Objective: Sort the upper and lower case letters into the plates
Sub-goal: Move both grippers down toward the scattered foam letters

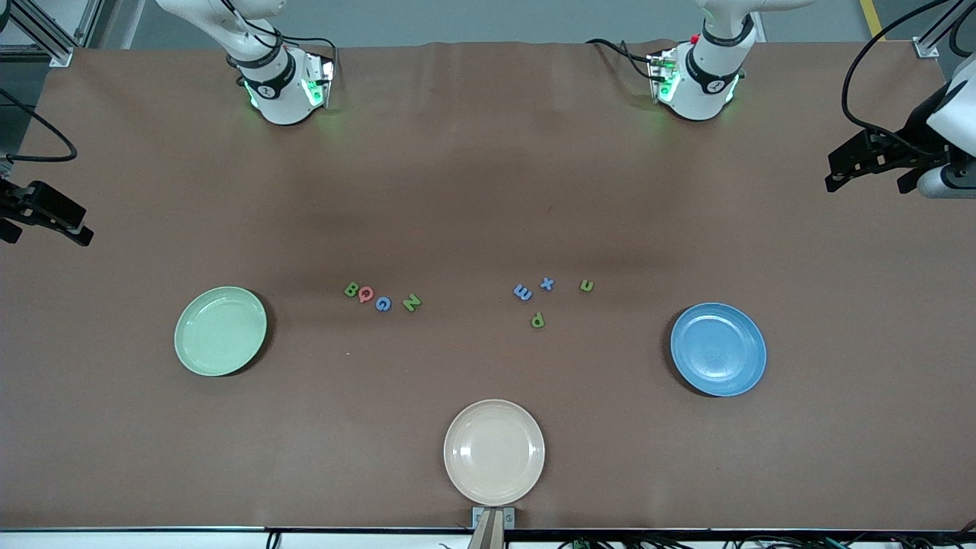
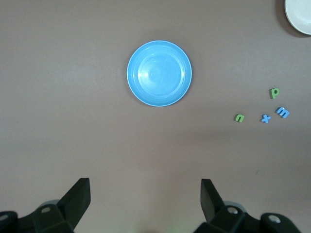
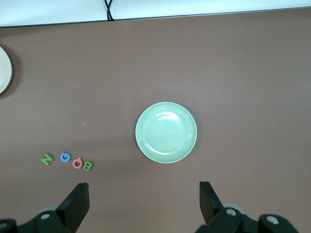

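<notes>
A mint green plate (image 1: 220,331) (image 3: 166,132) lies bare toward the right arm's end of the table. A blue plate (image 1: 718,349) (image 2: 159,73) lies bare toward the left arm's end. Between them sit two groups of small letters. The upper case B (image 1: 351,290), Q (image 1: 365,294), G (image 1: 383,303) and N (image 1: 412,303) lie nearer the green plate. The lower case m (image 1: 522,292), x (image 1: 547,284), n (image 1: 586,286) and p (image 1: 537,320) lie nearer the blue plate. My left gripper (image 1: 869,179) (image 2: 146,194) hangs open high beside the blue plate. My right gripper (image 1: 46,232) (image 3: 144,196) hangs open high beside the green plate.
A cream plate (image 1: 494,452) sits at the table edge nearest the front camera, midway along it, with nothing in it. The two arm bases stand along the edge farthest from the front camera. A brown mat (image 1: 488,191) covers the table.
</notes>
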### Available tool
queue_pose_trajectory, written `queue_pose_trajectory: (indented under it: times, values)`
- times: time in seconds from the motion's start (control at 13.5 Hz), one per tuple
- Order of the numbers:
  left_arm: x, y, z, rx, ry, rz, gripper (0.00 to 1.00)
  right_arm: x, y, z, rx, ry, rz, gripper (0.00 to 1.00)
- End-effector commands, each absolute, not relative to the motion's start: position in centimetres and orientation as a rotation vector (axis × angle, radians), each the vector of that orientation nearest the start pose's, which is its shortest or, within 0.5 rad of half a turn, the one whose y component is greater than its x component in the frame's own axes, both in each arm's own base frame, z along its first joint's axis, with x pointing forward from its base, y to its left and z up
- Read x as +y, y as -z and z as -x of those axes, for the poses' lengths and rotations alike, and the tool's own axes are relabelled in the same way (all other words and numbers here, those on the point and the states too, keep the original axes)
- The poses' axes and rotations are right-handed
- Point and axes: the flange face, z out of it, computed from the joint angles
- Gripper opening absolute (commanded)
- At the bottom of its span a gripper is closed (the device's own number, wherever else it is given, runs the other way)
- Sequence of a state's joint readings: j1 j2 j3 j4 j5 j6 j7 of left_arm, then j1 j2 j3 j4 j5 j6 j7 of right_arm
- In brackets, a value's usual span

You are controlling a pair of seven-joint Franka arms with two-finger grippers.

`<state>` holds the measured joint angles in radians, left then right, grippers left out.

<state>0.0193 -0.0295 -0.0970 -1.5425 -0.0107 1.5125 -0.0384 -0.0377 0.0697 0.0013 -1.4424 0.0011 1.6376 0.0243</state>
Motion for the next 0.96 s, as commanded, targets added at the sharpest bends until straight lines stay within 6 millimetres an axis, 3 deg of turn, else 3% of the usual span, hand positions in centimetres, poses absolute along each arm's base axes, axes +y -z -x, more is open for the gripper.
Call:
queue_pose_trajectory:
  times: [0.0,0.22,0.52,0.74,0.89]
  values:
    - [-4.3,-65.4,-53.8,0.071,0.015,3.129,1.00,-2.3,-65.6,-58.4,0.113,0.202,3.124,1.00]
    - [-4.4,-65.1,-54.1,0.076,0.008,3.130,1.00,-2.3,-65.6,-58.4,0.113,0.202,3.124,1.00]
    - [-4.4,-61.9,-56.0,0.033,-0.078,3.134,1.00,-2.2,-65.6,-58.4,0.120,0.199,3.122,1.00]
    - [-6.6,-58.9,-57.1,-0.040,-0.135,3.130,1.00,-2.5,-65.5,-58.4,0.108,0.197,3.120,1.00]
    - [-9.0,-55.5,-57.1,-0.078,-0.126,3.131,1.00,-3.0,-65.3,-58.3,0.120,0.183,3.118,1.00]
